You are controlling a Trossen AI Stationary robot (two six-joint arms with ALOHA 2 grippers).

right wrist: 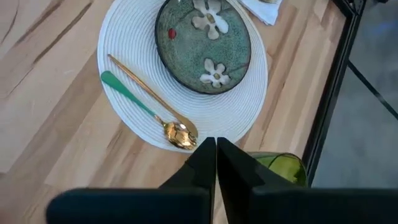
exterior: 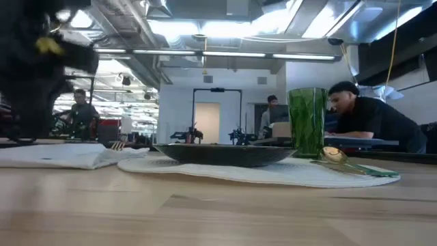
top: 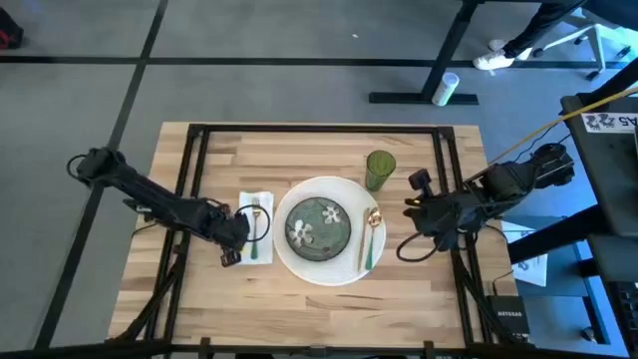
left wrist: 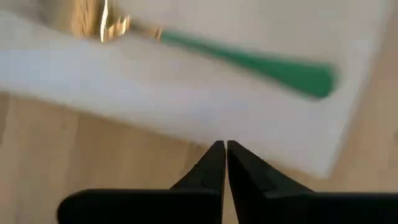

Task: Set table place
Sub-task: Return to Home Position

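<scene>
On the table (top: 319,150) lies a round white placemat (top: 329,185) with a green flowered plate (top: 319,224) on it. A gold spoon with a green handle (right wrist: 140,102) lies on the mat's right part, and a green glass (top: 380,168) stands just off the mat's far right. Left of the mat a white napkin (left wrist: 186,93) lies flat with a gold, green-handled fork (left wrist: 249,61) on top. My left gripper (left wrist: 225,149) is shut at the napkin's left edge, near the fork's handle end. My right gripper (right wrist: 216,146) is shut above the spoon's bowl, beside the glass.
Thin black rails (top: 444,170) run across the tabletop at left, right and far side. Bare wood (top: 319,309) lies between the placemat and the near edge. In the low view, people (exterior: 372,123) sit in the room behind the table.
</scene>
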